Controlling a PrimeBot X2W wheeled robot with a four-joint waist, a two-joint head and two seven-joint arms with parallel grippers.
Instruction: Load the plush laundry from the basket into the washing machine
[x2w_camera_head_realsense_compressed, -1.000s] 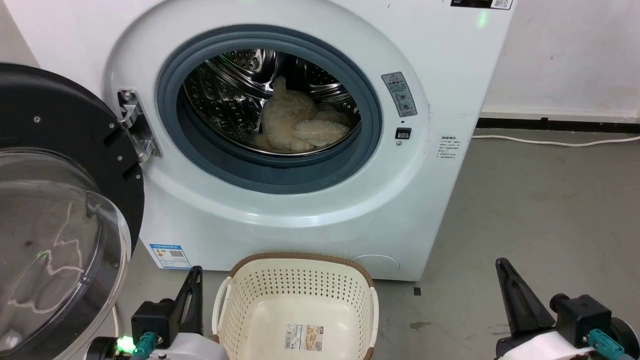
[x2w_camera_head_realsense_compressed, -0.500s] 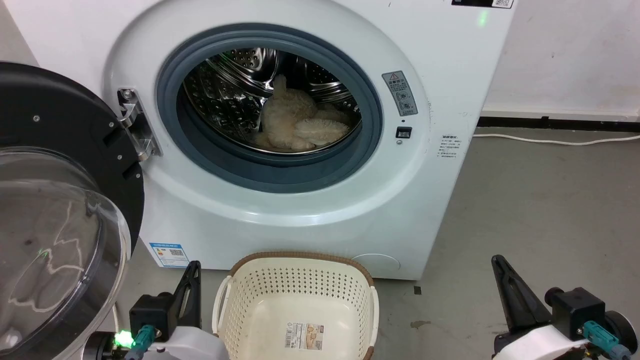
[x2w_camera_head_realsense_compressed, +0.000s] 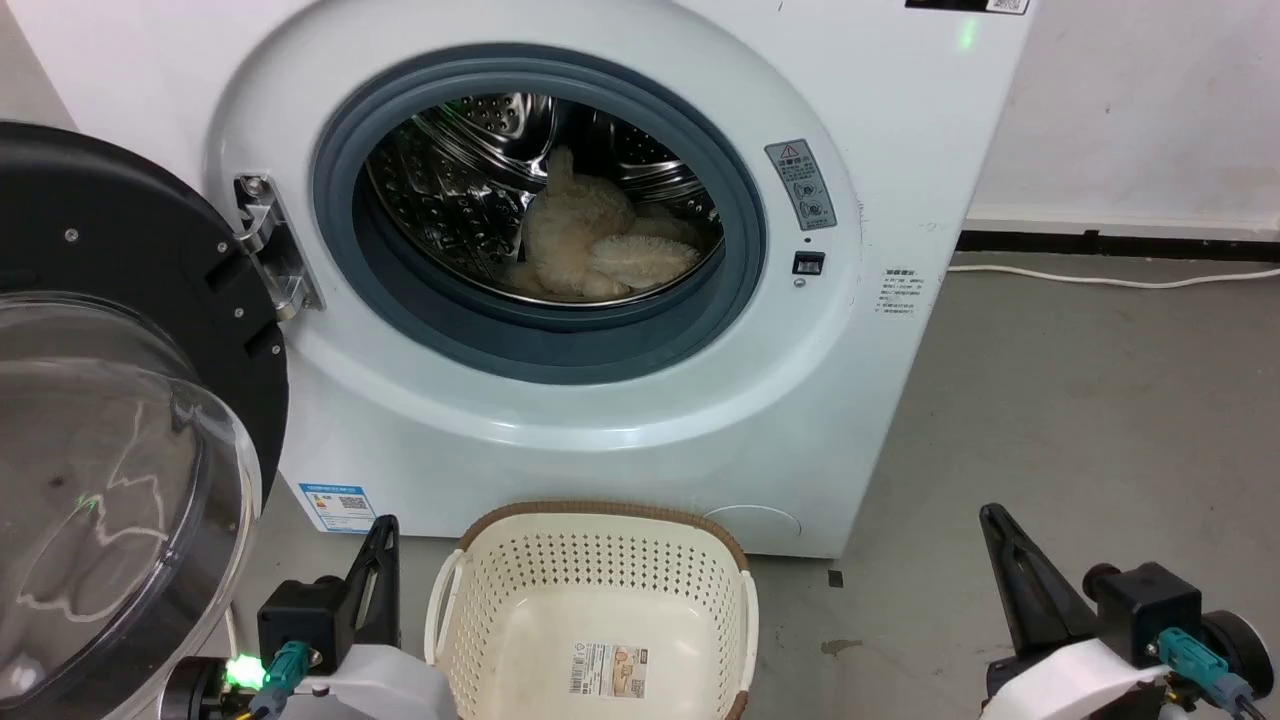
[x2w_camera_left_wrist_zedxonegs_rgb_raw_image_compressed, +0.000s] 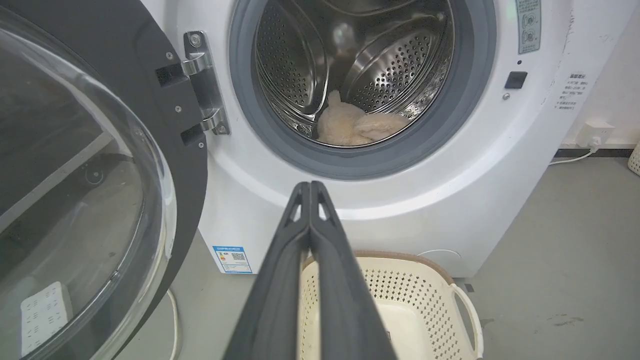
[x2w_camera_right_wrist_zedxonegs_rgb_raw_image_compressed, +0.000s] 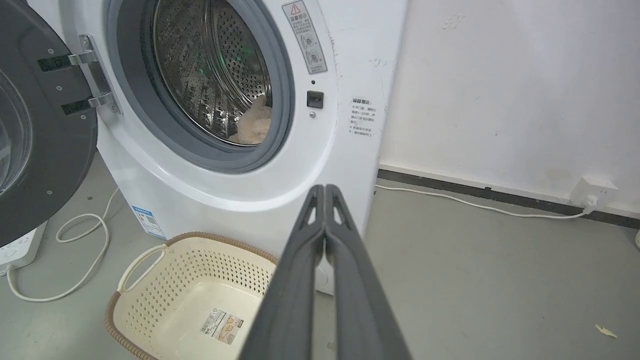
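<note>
If gripping plush laundry (x2w_camera_head_realsense_compressed: 590, 245) inside washing machine (x2w_camera_head_realsense_compressed: 600, 430): likely soft, light, squashy; pinch lumpy limb. Shows left tool (x2w_camera_left_wrist_zedxonegs_rgb_raw_image_compressed: 309, 187), right tool (x2w_camera_right_wrist_zedxonegs_rgb_raw_image_compressed: 325, 190) closed, empty.

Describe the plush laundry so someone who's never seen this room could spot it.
Start at the big white washing machine, its door swung open. Look past the grey seal into the steel drum, where the plush laundry lies low. It's the only fluffy cream thing among shiny perforated metal.

head view high, angled down on washing machine (x2w_camera_head_realsense_compressed: 600, 430), wrist views lower, left facing it straight-on, right obliquely from the side, all sharing basket (x2w_camera_head_realsense_compressed: 590, 565)
</note>
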